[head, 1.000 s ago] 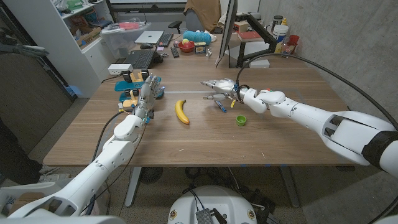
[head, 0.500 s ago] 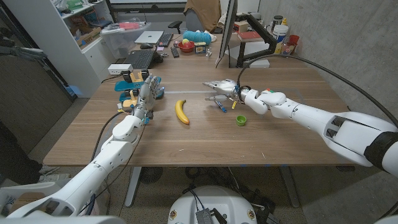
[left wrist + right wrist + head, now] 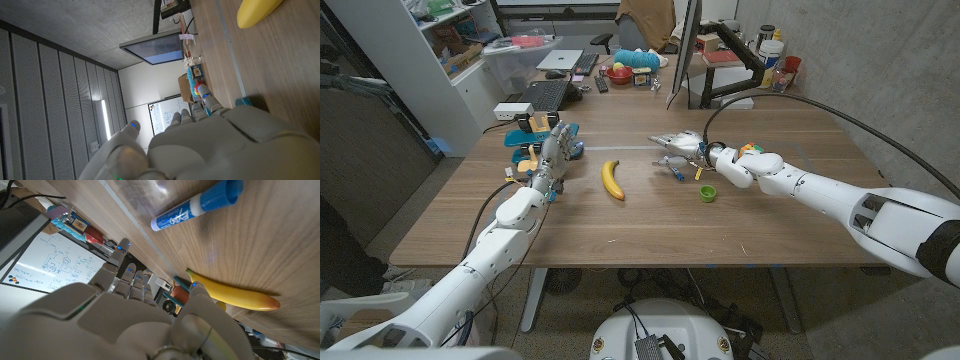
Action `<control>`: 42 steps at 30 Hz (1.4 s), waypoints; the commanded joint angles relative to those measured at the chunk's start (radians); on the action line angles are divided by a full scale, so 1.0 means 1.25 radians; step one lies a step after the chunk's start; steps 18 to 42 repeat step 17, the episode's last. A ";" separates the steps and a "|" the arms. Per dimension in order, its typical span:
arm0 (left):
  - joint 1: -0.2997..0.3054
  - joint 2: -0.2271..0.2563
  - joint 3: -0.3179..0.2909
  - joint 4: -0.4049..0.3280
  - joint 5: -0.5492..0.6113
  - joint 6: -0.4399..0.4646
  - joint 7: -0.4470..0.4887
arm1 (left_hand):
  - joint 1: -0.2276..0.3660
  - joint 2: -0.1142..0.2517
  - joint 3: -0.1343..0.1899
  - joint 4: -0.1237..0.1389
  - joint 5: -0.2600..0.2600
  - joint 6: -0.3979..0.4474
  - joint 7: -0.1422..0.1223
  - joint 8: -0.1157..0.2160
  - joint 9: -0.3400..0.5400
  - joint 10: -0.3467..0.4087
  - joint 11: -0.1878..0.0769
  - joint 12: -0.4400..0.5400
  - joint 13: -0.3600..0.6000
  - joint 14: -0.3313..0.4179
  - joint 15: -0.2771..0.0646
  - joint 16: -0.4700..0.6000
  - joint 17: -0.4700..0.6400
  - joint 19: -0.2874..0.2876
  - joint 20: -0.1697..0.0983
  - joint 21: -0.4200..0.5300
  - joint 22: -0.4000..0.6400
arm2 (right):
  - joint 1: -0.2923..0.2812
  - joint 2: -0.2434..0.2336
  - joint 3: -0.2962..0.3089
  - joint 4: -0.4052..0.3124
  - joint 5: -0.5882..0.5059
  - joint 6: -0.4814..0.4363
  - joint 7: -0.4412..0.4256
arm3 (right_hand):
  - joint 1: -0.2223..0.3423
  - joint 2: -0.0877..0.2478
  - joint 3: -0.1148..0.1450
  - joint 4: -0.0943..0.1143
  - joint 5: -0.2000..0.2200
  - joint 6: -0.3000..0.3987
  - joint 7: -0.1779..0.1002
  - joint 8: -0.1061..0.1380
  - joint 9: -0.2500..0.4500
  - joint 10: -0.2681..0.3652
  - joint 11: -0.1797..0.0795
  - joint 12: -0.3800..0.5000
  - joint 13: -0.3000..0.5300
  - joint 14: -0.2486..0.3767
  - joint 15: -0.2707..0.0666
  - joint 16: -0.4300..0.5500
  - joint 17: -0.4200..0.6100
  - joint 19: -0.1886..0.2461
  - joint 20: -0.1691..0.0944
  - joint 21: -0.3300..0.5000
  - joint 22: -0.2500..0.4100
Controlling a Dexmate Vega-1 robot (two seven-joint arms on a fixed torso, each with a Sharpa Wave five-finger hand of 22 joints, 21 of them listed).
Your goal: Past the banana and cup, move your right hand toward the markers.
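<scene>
A yellow banana lies mid-table, also seen in the right wrist view and the left wrist view. A small green cup stands to its right. Just beyond the cup lie the markers; one has a blue cap and white barrel. My right hand hovers just behind the markers, fingers stretched out and apart, holding nothing. Left of the banana, my left hand is held level with its fingers pointing forward and apart, empty.
Blue and orange toy blocks sit just behind my left hand, with a white power strip and a black keyboard farther back. A monitor stands at the far edge. A small coloured object lies by my right wrist.
My right hand and forearm have shifted slightly to the right and nearer, staying over the markers. My left hand has stayed about where it was.
</scene>
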 commanded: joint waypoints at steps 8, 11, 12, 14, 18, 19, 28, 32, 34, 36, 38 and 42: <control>0.054 0.044 -0.032 -0.031 -0.032 0.000 -0.034 | -0.001 0.099 -0.003 0.002 0.003 -0.248 0.002 0.001 0.003 -0.243 0.004 0.002 0.002 -0.297 0.002 0.000 0.002 -0.355 0.001 -0.003 0.004 | -0.045 -0.022 0.029 -0.083 -0.045 -0.084 0.045 | -0.002 -0.003 -0.006 0.000 0.003 0.006 -0.005 0.006 0.003 0.010 -0.001 0.005 0.003 0.007 -0.004 -0.005 0.001 -0.003 0.003 -0.006 0.001; 0.057 0.047 -0.031 -0.029 -0.040 0.006 -0.044 | -0.001 0.100 -0.004 0.003 0.004 -0.248 0.002 0.001 0.003 -0.243 0.003 0.002 0.002 -0.298 0.002 0.000 0.002 -0.355 0.000 -0.003 0.004 | -0.050 -0.019 0.032 -0.081 -0.044 -0.094 0.047 | -0.004 -0.003 -0.007 0.000 0.003 0.007 -0.006 0.007 0.003 0.012 -0.001 0.005 0.003 0.007 -0.004 -0.005 0.002 -0.003 0.003 -0.007 0.001; 0.056 0.047 -0.031 -0.026 -0.043 0.007 -0.048 | -0.001 0.100 -0.004 0.003 0.004 -0.248 0.002 0.001 0.003 -0.242 0.001 0.002 0.002 -0.297 0.002 0.000 0.002 -0.355 0.000 -0.003 0.004 | -0.051 -0.018 0.032 -0.078 -0.043 -0.095 0.047 | -0.005 -0.003 -0.008 0.001 0.003 0.007 -0.006 0.007 0.003 0.012 -0.001 0.005 0.003 0.007 -0.003 -0.006 0.002 -0.003 0.003 -0.007 0.001; 0.055 0.045 -0.031 -0.020 -0.045 0.005 -0.053 | -0.001 0.100 -0.004 0.003 0.004 -0.248 0.002 0.001 0.003 -0.243 0.003 0.002 0.002 -0.298 0.002 0.000 0.002 -0.355 0.000 -0.003 0.004 | -0.054 -0.017 0.031 -0.073 -0.042 -0.094 0.042 | -0.006 -0.003 -0.008 0.001 0.003 0.007 -0.006 0.007 0.003 0.012 -0.001 0.005 0.003 0.007 -0.003 -0.006 0.002 -0.003 0.003 -0.008 0.001; 0.058 0.046 -0.033 -0.020 -0.039 -0.005 -0.052 | -0.001 0.100 -0.005 0.003 0.004 -0.248 0.002 0.001 0.003 -0.243 0.005 0.002 0.002 -0.298 0.002 0.000 0.002 -0.356 0.001 -0.004 0.005 | -0.056 -0.011 0.030 -0.063 -0.039 -0.093 0.037 | -0.007 -0.003 -0.009 0.002 0.002 0.008 -0.006 0.007 0.003 0.012 -0.002 0.005 0.003 0.007 -0.003 -0.006 0.002 -0.004 0.004 -0.009 0.002; 0.058 0.046 -0.033 -0.020 -0.039 -0.005 -0.052 | -0.001 0.100 -0.005 0.003 0.004 -0.248 0.002 0.001 0.003 -0.243 0.005 0.002 0.002 -0.298 0.002 0.000 0.002 -0.356 0.001 -0.004 0.005 | -0.056 -0.011 0.030 -0.063 -0.039 -0.093 0.037 | -0.007 -0.003 -0.009 0.002 0.002 0.008 -0.006 0.007 0.003 0.012 -0.002 0.005 0.003 0.007 -0.003 -0.006 0.002 -0.004 0.004 -0.009 0.002; 0.058 0.046 -0.033 -0.020 -0.039 -0.005 -0.052 | -0.001 0.100 -0.005 0.003 0.004 -0.248 0.002 0.001 0.003 -0.243 0.005 0.002 0.002 -0.298 0.002 0.000 0.002 -0.356 0.001 -0.004 0.005 | -0.056 -0.011 0.030 -0.063 -0.039 -0.093 0.037 | -0.007 -0.003 -0.009 0.002 0.002 0.008 -0.006 0.007 0.003 0.012 -0.002 0.005 0.003 0.007 -0.003 -0.006 0.002 -0.004 0.004 -0.009 0.002; 0.058 0.046 -0.033 -0.020 -0.039 -0.005 -0.052 | -0.001 0.100 -0.005 0.003 0.004 -0.248 0.002 0.001 0.003 -0.243 0.005 0.002 0.002 -0.298 0.002 0.000 0.002 -0.356 0.001 -0.004 0.005 | -0.056 -0.011 0.030 -0.063 -0.039 -0.093 0.037 | -0.007 -0.003 -0.009 0.002 0.002 0.008 -0.006 0.007 0.003 0.012 -0.002 0.005 0.003 0.007 -0.003 -0.006 0.002 -0.004 0.004 -0.009 0.002; 0.058 0.046 -0.033 -0.020 -0.039 -0.005 -0.052 | -0.001 0.100 -0.005 0.003 0.004 -0.248 0.002 0.001 0.003 -0.243 0.005 0.002 0.002 -0.298 0.002 0.000 0.002 -0.356 0.001 -0.004 0.005 | -0.056 -0.011 0.030 -0.063 -0.039 -0.093 0.037 | -0.007 -0.003 -0.009 0.002 0.002 0.008 -0.006 0.007 0.003 0.012 -0.002 0.005 0.003 0.007 -0.003 -0.006 0.002 -0.004 0.004 -0.009 0.002; 0.058 0.046 -0.033 -0.020 -0.039 -0.005 -0.052 | -0.001 0.100 -0.005 0.003 0.004 -0.248 0.002 0.001 0.003 -0.243 0.005 0.002 0.002 -0.298 0.002 0.000 0.002 -0.356 0.001 -0.004 0.005 | -0.056 -0.011 0.030 -0.063 -0.039 -0.093 0.037 | -0.007 -0.003 -0.009 0.002 0.002 0.008 -0.006 0.007 0.003 0.012 -0.002 0.005 0.003 0.007 -0.003 -0.006 0.002 -0.004 0.004 -0.009 0.002; 0.058 0.046 -0.033 -0.020 -0.039 -0.005 -0.052 | -0.001 0.100 -0.005 0.003 0.004 -0.248 0.002 0.001 0.003 -0.243 0.005 0.002 0.002 -0.298 0.002 0.000 0.002 -0.356 0.001 -0.004 0.005 | -0.056 -0.011 0.030 -0.063 -0.039 -0.093 0.037 | -0.007 -0.003 -0.009 0.002 0.002 0.008 -0.006 0.007 0.003 0.012 -0.002 0.005 0.003 0.007 -0.003 -0.006 0.002 -0.004 0.004 -0.009 0.002; 0.058 0.046 -0.033 -0.020 -0.039 -0.005 -0.052 | -0.001 0.100 -0.005 0.003 0.004 -0.248 0.002 0.001 0.003 -0.243 0.005 0.002 0.002 -0.298 0.002 0.000 0.002 -0.356 0.001 -0.004 0.005 | -0.056 -0.011 0.030 -0.063 -0.039 -0.093 0.037 | -0.007 -0.003 -0.009 0.002 0.002 0.008 -0.006 0.007 0.003 0.012 -0.002 0.005 0.003 0.007 -0.003 -0.006 0.002 -0.004 0.004 -0.009 0.002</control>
